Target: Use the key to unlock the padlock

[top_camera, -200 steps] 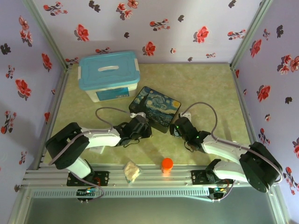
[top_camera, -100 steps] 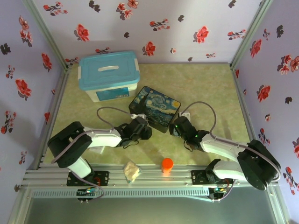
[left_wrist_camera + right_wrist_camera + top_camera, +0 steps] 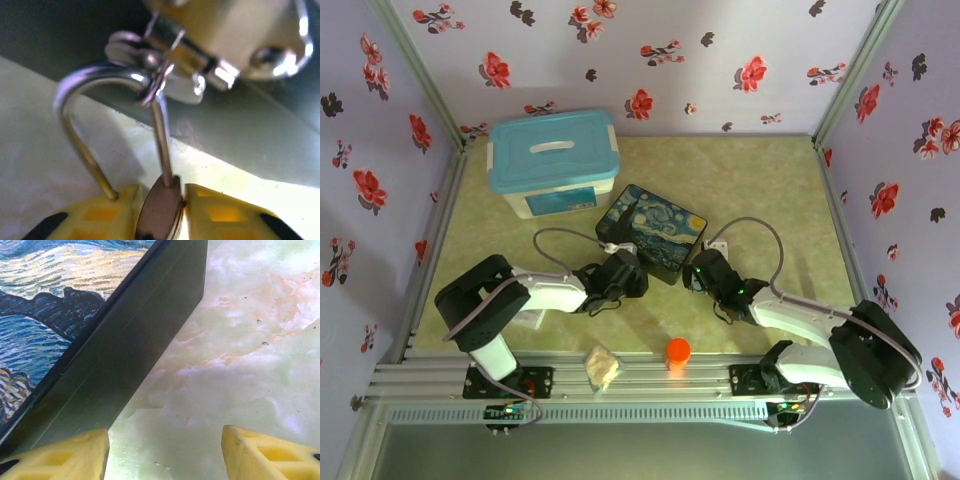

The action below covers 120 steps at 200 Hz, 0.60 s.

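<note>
The left fingers (image 3: 225, 220) are pinching what looks like the padlock (image 3: 235, 30) hooked at the painted tin's clasp, while the right fingers (image 3: 270, 450), spread and empty, are probably needing to steady that light, slick body.

Even bright overhead light, soft shadows, left wrist close-up blurred with metallic glare

A tiny brownish padlock (image 3: 225, 30) is pictured at close range, blurred, with its thin silver U-shaped shackle (image 3: 70, 115) arched above the body. The padlock's thin body is held edge-on and upright between the yellow fingers (image 3: 220, 215) of the left gripper (image 3: 160, 207), a narrow leg raised to the shackle's bend.
</note>
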Each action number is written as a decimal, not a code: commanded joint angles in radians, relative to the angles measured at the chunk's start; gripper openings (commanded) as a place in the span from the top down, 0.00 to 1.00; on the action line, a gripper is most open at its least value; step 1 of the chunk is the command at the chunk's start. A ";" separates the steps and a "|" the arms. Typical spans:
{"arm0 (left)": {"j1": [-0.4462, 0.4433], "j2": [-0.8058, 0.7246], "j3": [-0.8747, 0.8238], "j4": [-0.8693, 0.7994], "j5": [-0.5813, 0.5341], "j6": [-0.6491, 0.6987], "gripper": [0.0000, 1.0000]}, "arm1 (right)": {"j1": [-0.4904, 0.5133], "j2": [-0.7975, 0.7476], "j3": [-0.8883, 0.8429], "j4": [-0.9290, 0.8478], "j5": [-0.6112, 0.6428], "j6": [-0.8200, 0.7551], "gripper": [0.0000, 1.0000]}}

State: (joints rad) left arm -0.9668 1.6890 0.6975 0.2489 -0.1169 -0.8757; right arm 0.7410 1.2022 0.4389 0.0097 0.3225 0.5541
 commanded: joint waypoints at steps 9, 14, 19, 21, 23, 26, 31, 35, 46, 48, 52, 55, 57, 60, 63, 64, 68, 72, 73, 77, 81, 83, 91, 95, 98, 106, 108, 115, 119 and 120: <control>-0.010 0.022 -0.014 -0.070 -0.047 -0.012 0.81 | -0.005 -0.036 -0.006 -0.003 0.041 0.009 0.39; -0.010 0.011 -0.019 -0.080 -0.053 -0.012 0.82 | -0.005 -0.041 -0.010 -0.003 0.044 0.009 0.39; -0.012 -0.002 -0.018 -0.102 -0.065 -0.009 0.83 | -0.005 -0.046 -0.012 -0.005 0.049 0.010 0.39; -0.012 -0.007 -0.017 -0.112 -0.070 -0.007 0.84 | -0.005 -0.047 -0.012 -0.005 0.050 0.010 0.39; -0.012 -0.011 -0.014 -0.123 -0.075 -0.005 0.84 | -0.005 -0.050 -0.012 -0.005 0.050 0.010 0.40; -0.013 -0.018 -0.011 -0.141 -0.082 -0.002 0.84 | -0.005 -0.050 -0.014 -0.006 0.052 0.010 0.40; -0.013 -0.028 -0.003 -0.175 -0.094 0.004 0.84 | -0.005 -0.054 -0.012 -0.007 0.052 0.012 0.39; -0.013 -0.036 0.003 -0.204 -0.105 0.012 0.84 | -0.006 -0.056 -0.011 -0.009 0.051 0.013 0.39; -0.017 -0.052 0.033 -0.294 -0.143 0.037 0.84 | -0.005 -0.059 -0.001 -0.015 0.039 0.020 0.39; -0.020 -0.053 0.040 -0.310 -0.152 0.042 0.84 | -0.005 -0.059 -0.002 -0.016 0.037 0.020 0.39; -0.025 -0.054 0.053 -0.358 -0.171 0.054 0.83 | -0.005 -0.059 0.003 -0.018 0.032 0.025 0.39; -0.028 -0.053 0.065 -0.386 -0.186 0.065 0.83 | -0.005 -0.058 0.007 -0.019 0.029 0.027 0.39; -0.030 -0.050 0.073 -0.411 -0.193 0.071 0.83 | -0.005 -0.058 0.007 -0.019 0.026 0.028 0.39; -0.035 -0.046 0.088 -0.438 -0.211 0.081 0.83 | -0.005 -0.059 0.009 -0.020 0.024 0.031 0.39; -0.039 -0.039 0.103 -0.474 -0.229 0.089 0.83 | -0.005 -0.059 0.010 -0.017 0.021 0.034 0.39; -0.040 -0.037 0.108 -0.484 -0.232 0.093 0.82 | -0.005 -0.058 0.010 -0.017 0.021 0.035 0.39; -0.044 -0.023 0.126 -0.515 -0.251 0.106 0.82 | -0.006 -0.059 0.009 -0.013 0.020 0.040 0.39; -0.047 -0.008 0.143 -0.553 -0.264 0.116 0.82 | -0.006 -0.058 0.008 -0.008 0.019 0.044 0.39; -0.048 -0.003 0.147 -0.560 -0.267 0.118 0.82 | -0.005 -0.058 0.008 -0.008 0.019 0.044 0.39; -0.051 0.015 0.162 -0.588 -0.280 0.125 0.81 | -0.005 -0.058 0.005 -0.001 0.021 0.049 0.39; -0.053 0.033 0.179 -0.611 -0.289 0.129 0.80 | -0.005 -0.057 0.003 0.004 0.022 0.052 0.39; -0.055 0.042 0.185 -0.620 -0.294 0.131 0.79 | -0.006 -0.058 0.002 0.006 0.022 0.054 0.39; -0.058 0.076 0.202 -0.638 -0.295 0.137 0.78 | -0.006 -0.056 -0.001 0.013 0.025 0.059 0.39; -0.059 0.091 0.208 -0.640 -0.294 0.137 0.78 | -0.005 -0.055 -0.002 0.015 0.026 0.061 0.39; -0.060 0.098 0.214 -0.642 -0.292 0.135 0.77 | -0.006 -0.055 -0.002 0.015 0.026 0.061 0.39; -0.065 0.118 0.222 -0.643 -0.286 0.132 0.76 | -0.006 -0.055 -0.006 0.015 0.025 0.067 0.39; -0.067 0.121 0.223 -0.643 -0.285 0.132 0.75 | -0.006 -0.056 -0.007 0.015 0.026 0.069 0.39; -0.073 0.127 0.228 -0.642 -0.285 0.131 0.73 | -0.006 -0.060 -0.012 0.015 0.023 0.073 0.39; -0.078 0.126 0.232 -0.641 -0.288 0.129 0.72 | -0.006 -0.063 -0.015 0.015 0.021 0.076 0.38; -0.078 0.126 0.233 -0.640 -0.288 0.128 0.72 | -0.006 -0.065 -0.017 0.015 0.020 0.075 0.38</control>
State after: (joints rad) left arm -1.0309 1.7489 0.9253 -0.2638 -0.3592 -0.7784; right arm 0.7410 1.1557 0.4385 0.0093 0.3370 0.5930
